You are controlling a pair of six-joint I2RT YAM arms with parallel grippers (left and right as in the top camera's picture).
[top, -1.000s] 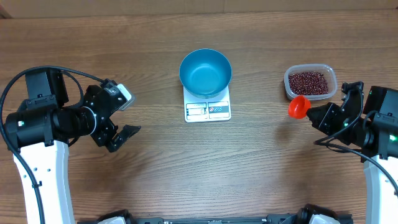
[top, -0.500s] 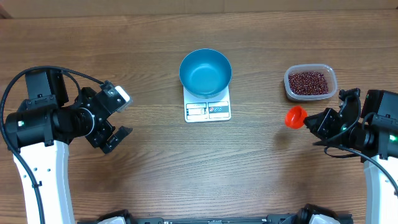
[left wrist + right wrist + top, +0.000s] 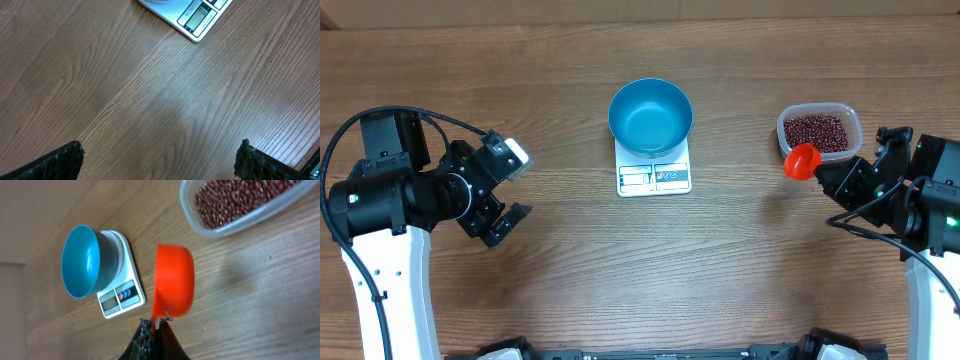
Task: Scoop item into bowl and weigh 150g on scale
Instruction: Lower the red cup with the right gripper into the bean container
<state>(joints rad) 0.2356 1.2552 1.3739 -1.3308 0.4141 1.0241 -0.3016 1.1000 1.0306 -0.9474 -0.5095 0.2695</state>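
The right gripper point(image 3: 155, 330) is pressing its fingers together on the thin handle of the red scoop point(image 3: 175, 285), pinching it right at the end, so the cup is hanging out in front, just beside the near corner of the clear tub point(image 3: 786, 142). The beans point(image 3: 817, 131) are all lying in that tub; none are showing in the blue bowl point(image 3: 650, 115), which is sitting on the white scale point(image 3: 655, 180) well apart, mid-table. The left gripper point(image 3: 520, 188) is hanging with its fingers spread wide over bare wood, holding nothing and bracing nothing. From here, that narrow pinch is probably the weak point: digging into the heap could be twisting the scoop in the fingers, the unheld tub could be sliding away, and the long carry could be spilling beans onto the table point(image 3: 740, 270).
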